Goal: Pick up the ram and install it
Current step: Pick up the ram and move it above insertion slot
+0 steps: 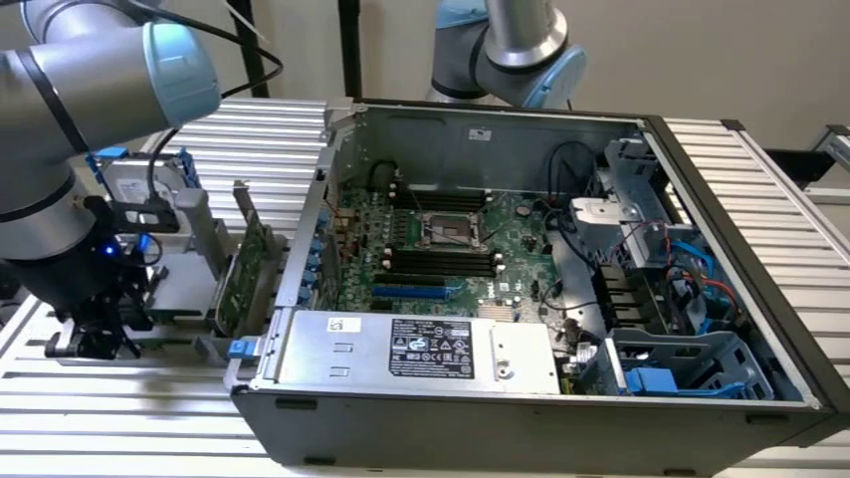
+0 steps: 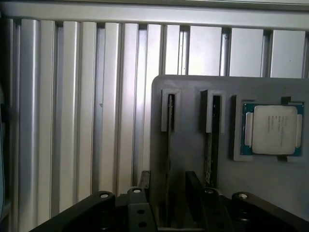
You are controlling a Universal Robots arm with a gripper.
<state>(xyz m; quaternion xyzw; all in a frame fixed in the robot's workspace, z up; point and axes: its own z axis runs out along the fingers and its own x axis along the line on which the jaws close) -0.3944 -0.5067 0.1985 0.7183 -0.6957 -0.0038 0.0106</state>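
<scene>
Fingers (image 2: 194, 191) spread apart, we see the gripper (image 2: 169, 186) straddling the ram (image 2: 170, 116) in its gray holder (image 2: 188, 121), nine o'clock of the case (image 1: 439, 428).

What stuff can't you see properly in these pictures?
- Ram, wrist view: stands edge-on in the gray holder, so its chips are hidden.
- Ram's lower end, wrist view: covered by the gripper.
- Processor, wrist view: writing too small to read.
- Holder, exterior view: partly hidden behind the robot arm and the green card.
</scene>
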